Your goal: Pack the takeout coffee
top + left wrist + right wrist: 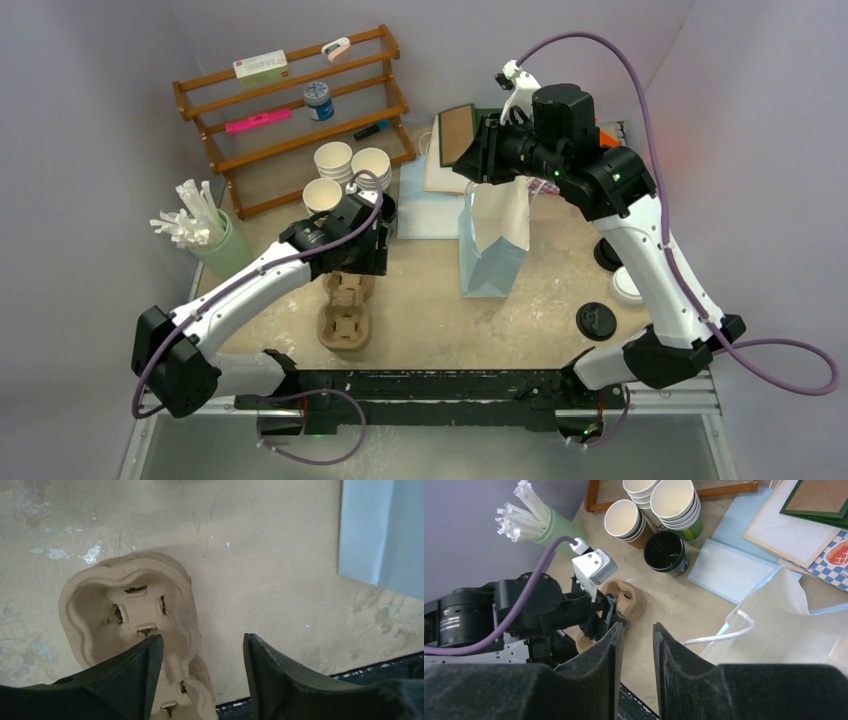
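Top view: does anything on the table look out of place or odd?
A black lid lies alone near the right arm's base, far from the black cup beside the stacked cups. The blue paper bag stands open, its mouth creased and uneven.

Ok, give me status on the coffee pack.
Left gripper open, empty, over pulp carrier. Right gripper slightly open, empty, near blue bag top. Loose lids right of bag, untouched, partly behind right arm.

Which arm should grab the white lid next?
Right, probably. The white lid sits beside the right arm, right of the paper bag. The left gripper hovers open over the cup carrier, across the bag.
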`<state>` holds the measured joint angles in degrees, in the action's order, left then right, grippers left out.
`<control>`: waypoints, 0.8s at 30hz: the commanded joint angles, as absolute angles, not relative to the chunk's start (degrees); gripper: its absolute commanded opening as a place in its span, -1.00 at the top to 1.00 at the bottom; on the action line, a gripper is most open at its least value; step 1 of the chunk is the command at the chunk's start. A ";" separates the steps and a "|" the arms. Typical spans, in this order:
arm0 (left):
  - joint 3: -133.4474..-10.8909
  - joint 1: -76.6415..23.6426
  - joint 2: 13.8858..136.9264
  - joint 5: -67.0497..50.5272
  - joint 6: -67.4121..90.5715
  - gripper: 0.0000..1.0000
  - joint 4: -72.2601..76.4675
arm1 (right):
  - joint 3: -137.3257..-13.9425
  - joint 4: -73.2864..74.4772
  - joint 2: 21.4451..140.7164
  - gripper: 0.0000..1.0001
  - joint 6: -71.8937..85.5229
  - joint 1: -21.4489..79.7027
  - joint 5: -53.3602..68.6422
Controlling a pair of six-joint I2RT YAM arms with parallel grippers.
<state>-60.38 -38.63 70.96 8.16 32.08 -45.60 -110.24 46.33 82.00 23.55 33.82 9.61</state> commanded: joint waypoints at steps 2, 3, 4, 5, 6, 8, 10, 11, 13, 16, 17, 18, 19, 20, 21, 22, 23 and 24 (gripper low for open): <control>-60.83 -38.58 75.31 12.19 31.16 -0.15 -41.91 | -111.74 44.77 81.32 0.40 23.69 34.28 9.50; -61.08 -38.58 76.24 12.26 31.31 -0.11 -41.96 | -111.71 44.78 81.18 0.40 23.68 34.28 9.43; -61.27 -38.58 77.14 12.30 31.58 -0.07 -42.22 | -111.67 44.74 81.06 0.41 23.72 34.30 9.20; -61.34 -38.58 77.92 12.26 31.90 -0.02 -42.23 | -111.56 44.79 80.92 0.41 23.73 34.28 9.04; -61.28 -38.58 78.68 12.00 32.08 0.02 -42.07 | -111.39 44.79 80.76 0.41 23.66 34.28 8.86; -61.05 -38.58 79.72 11.41 32.44 0.07 -41.71 | -110.91 44.77 80.40 0.40 23.79 34.28 8.59; -61.04 -38.58 80.57 11.17 32.73 0.09 -41.57 | -110.24 44.74 80.08 0.41 23.90 34.28 8.33; -61.14 -38.58 81.04 11.28 32.83 0.10 -41.76 | -110.04 44.64 79.93 0.41 23.97 34.28 8.27; -61.49 -38.58 81.78 11.78 33.11 0.10 -42.45 | -109.50 44.51 79.67 0.42 24.08 34.28 8.14; -61.83 -38.51 82.34 12.67 33.31 0.11 -43.21 | -108.94 44.28 79.39 0.44 24.41 34.28 7.71; -61.88 -38.50 82.35 12.92 33.35 0.13 -43.30 | -108.70 44.06 79.23 0.45 24.53 34.32 7.59; -61.88 -38.50 82.35 13.18 33.44 0.16 -43.40 | -108.48 43.96 79.13 0.46 24.63 34.30 7.49; -61.92 -38.54 82.35 13.46 33.48 0.19 -43.58 | -108.33 43.74 79.05 0.46 24.82 34.32 7.35; -61.88 -38.42 82.38 13.64 33.53 0.24 -43.66 | -108.34 43.83 79.14 0.46 24.80 34.28 7.26; -61.94 -38.41 82.48 13.84 33.57 0.30 -43.88 | -108.29 43.83 79.18 0.47 24.78 34.32 7.21; -62.07 -38.41 82.57 14.13 33.65 0.36 -44.19 | -108.33 43.78 79.22 0.47 24.78 34.28 7.21; -62.32 -38.41 82.50 14.41 33.66 0.43 -44.53 | -108.30 43.72 79.30 0.47 24.71 34.28 7.21; -62.77 -38.45 82.44 14.99 33.77 0.50 -45.07 | -108.31 43.69 79.44 0.48 24.70 34.28 7.27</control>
<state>-60.36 -38.65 82.52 12.56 32.53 -44.21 -108.60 45.95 80.82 24.43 33.87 8.12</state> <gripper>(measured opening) 0.303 0.266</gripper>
